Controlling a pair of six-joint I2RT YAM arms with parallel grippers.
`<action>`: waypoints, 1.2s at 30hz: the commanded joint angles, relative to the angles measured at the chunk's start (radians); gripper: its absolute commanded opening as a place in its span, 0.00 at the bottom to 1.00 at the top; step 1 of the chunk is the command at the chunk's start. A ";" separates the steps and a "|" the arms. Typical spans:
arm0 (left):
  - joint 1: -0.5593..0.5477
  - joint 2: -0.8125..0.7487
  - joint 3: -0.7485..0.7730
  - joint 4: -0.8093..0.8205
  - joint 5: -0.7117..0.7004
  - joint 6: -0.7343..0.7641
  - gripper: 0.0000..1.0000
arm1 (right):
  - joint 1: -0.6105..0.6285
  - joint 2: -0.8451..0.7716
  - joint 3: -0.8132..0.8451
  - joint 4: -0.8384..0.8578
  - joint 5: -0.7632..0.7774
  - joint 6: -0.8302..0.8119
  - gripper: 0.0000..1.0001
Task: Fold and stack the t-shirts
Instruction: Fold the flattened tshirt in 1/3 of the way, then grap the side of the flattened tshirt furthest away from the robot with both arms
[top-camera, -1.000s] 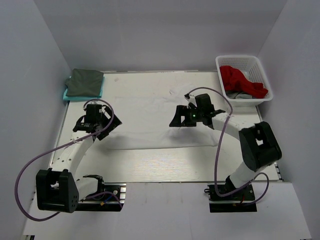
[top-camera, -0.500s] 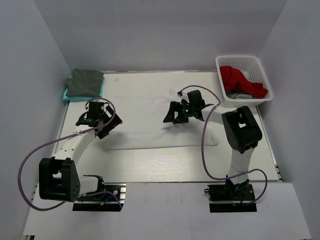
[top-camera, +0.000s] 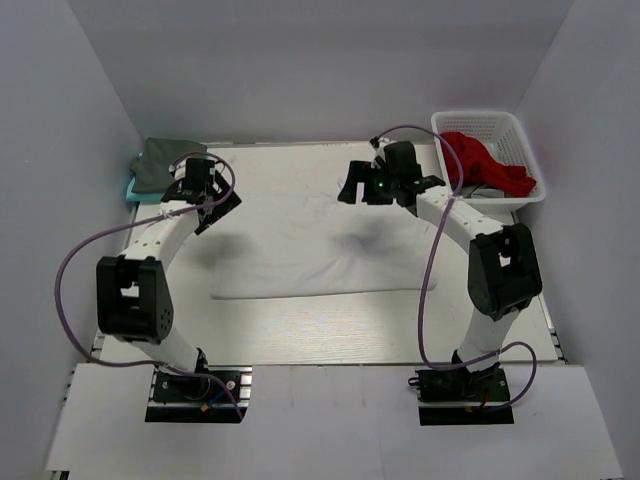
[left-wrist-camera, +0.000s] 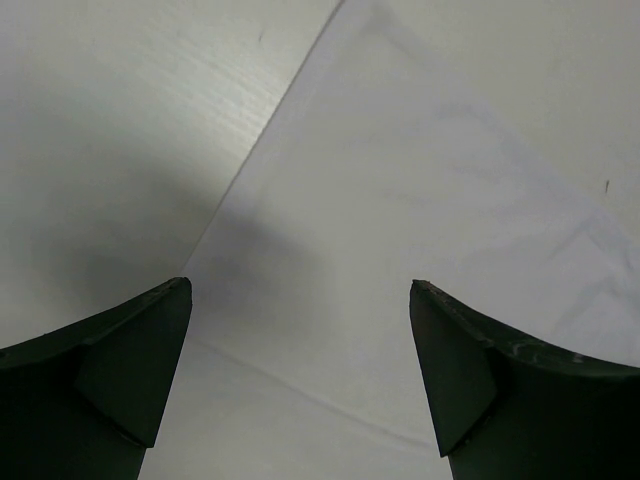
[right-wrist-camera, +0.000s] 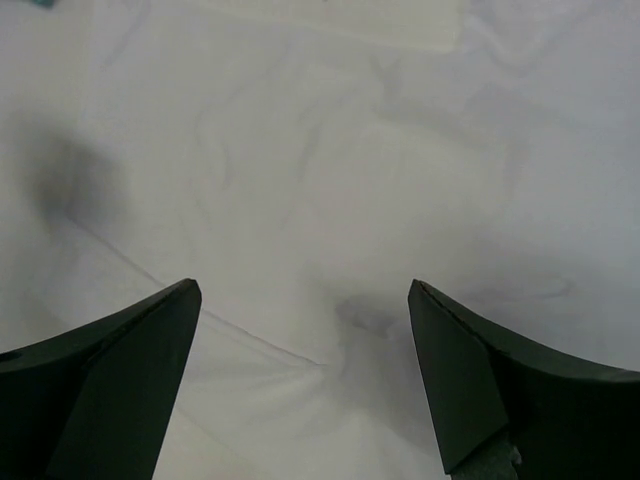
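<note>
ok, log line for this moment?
left gripper open, above white shirt | right gripper open, above it | grey-green shirt on teal one | red cloth in basket

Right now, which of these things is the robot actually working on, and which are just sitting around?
Part of the job:
- white t-shirt, spread flat mid-table
- dark grey-green t-shirt, folded in the far left corner
- teal t-shirt, under the grey-green one
- red cloth, heaped in the far right corner

Just lying about:
- white lattice basket holding the red cloth
- table
</note>
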 joint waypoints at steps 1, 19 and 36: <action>0.005 0.117 0.142 0.000 -0.101 0.040 1.00 | -0.031 0.043 0.130 -0.109 0.212 0.000 0.90; 0.032 0.687 0.662 -0.065 -0.089 0.035 1.00 | -0.166 0.612 0.776 0.031 0.477 -0.136 0.90; 0.041 0.773 0.652 -0.042 0.016 0.063 0.53 | -0.174 0.783 0.833 0.069 0.413 -0.196 0.76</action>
